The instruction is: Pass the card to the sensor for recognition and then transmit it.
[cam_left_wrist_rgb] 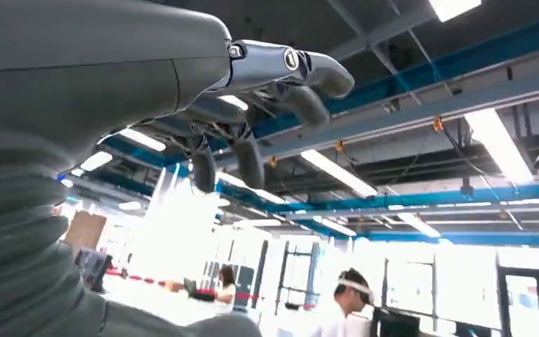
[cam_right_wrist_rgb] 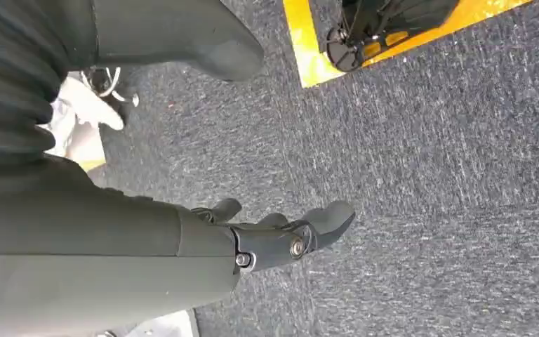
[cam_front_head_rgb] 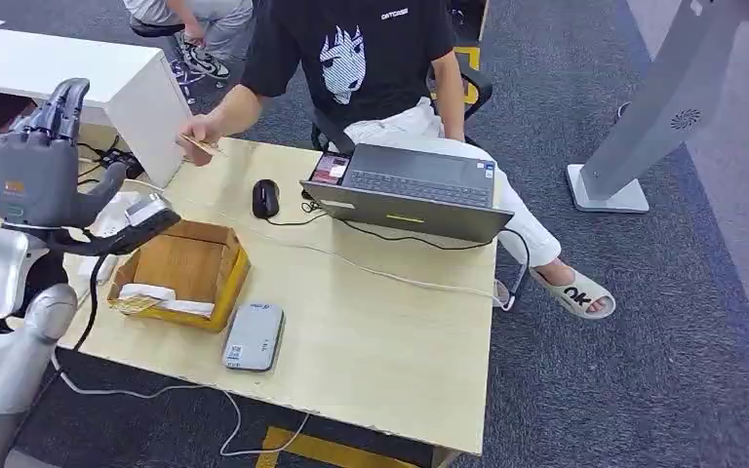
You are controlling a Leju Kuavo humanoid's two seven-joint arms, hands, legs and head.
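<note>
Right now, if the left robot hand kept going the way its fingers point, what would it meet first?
Nothing close: the left robot hand is raised with fingers pointing up, and its wrist view shows open air up to the ceiling lights. Depth is unclear.

Bright, even ceiling-strip light; windows glare white.

box (cam_front_head_rgb: 187, 270) at table's (cam_front_head_rgb: 380, 351) left, card reader (cam_front_head_rgb: 254, 336) right of it, mouse (cam_front_head_rgb: 265, 198) behind, laptop (cam_front_head_rgb: 412, 190) right of mouse

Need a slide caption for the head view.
Robot's raised, empty left hand faces a seated person's hand holding a card.
</note>
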